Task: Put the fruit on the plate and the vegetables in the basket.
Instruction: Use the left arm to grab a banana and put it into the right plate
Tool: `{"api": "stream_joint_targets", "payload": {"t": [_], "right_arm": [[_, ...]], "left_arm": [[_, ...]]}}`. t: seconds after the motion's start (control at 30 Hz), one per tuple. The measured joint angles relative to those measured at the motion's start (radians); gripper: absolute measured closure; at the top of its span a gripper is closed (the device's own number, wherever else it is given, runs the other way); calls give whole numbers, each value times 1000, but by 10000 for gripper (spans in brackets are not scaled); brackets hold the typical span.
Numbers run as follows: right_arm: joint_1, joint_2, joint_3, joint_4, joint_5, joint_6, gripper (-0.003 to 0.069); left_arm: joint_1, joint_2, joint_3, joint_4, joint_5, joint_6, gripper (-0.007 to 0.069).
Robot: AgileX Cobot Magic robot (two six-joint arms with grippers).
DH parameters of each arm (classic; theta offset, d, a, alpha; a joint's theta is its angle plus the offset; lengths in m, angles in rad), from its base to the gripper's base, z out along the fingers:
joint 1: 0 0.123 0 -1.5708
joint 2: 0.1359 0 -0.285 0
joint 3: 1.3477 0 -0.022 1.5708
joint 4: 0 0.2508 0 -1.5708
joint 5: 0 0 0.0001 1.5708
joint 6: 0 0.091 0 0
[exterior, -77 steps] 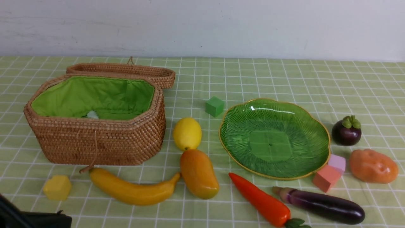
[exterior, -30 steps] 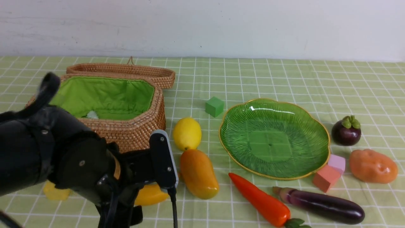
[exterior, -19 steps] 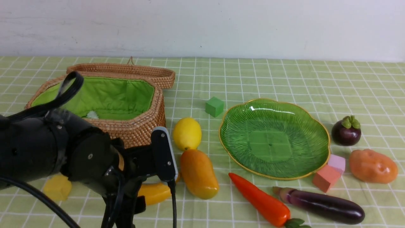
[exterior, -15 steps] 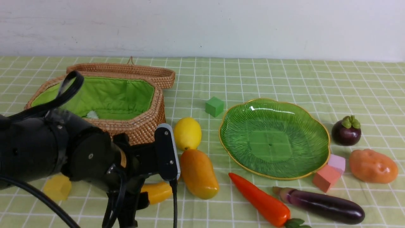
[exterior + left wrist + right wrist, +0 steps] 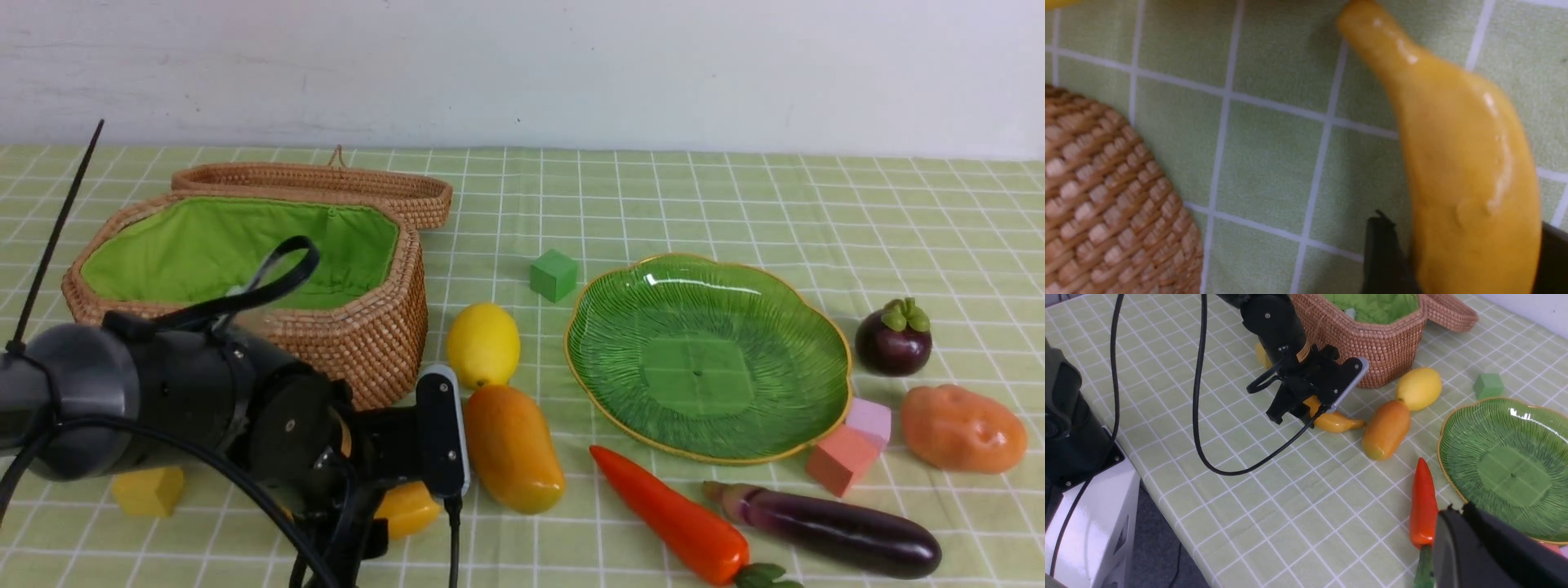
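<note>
Now: the fingers (image 5: 1384,253) of the left gripper (image 5: 1466,261) stand one on each side of the banana (image 5: 1461,163), at its thick part. The black pads sit against the yellow flanks with no gap showing. Cannot tell whether they are pressing or only touching. The banana lies flat on the checked cloth (image 5: 735,204), just in front of the basket (image 5: 359,351) on the robot's side.

Handling, my estimate:
- Glossy moulded toy, stiff and probably light.
- The skin looks slick and the body curves and tapers, so a hold near the thin tip would likely squeeze it out.
- Across the fat middle, where the fingers stand, looks the right place.
- It may pivot between the pads on the lift.

Left arm: low, wrist pitched down at the cloth. The forearm lies along the basket's front wall, with a cable (image 5: 269,282) looped up above it.

Right gripper (image 5: 1457,531): jaws closed, nothing in them. It is up off the cloth and well apart from the basket on its right side, high above the table.

Plate (image 5: 702,367): to the right of the basket, no fruit on it yet.
</note>
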Motion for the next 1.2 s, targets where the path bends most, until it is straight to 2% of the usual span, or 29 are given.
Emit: {"api": "stream_joint_targets", "payload": {"t": [0.1,0.23,0.4,0.6,0.77,0.9,1.07,1.2], "right_arm": [[0,0,0,1,0,0,636],[0,0,0,5,0,0,636],[0,0,0,5,0,0,636],[0,0,0,5,0,0,636],[0,0,0,5,0,0,636],[0,0,0,4,-18,8,636],[0,0,0,-46,-174,68,636],[0,0,0,-135,-272,165,636]], "left_arm": [[0,2,0,2,11,0,300],[0,-3,-5,5,67,0,300],[0,-51,-6,-9,231,0,300],[0,-211,-6,-151,335,-5,300],[0,-365,-6,-288,355,-21,300],[0,-459,-17,-337,367,-53,300],[0,-478,-141,-386,380,-90,300],[-28,-410,-279,-464,375,-55,300]]}}
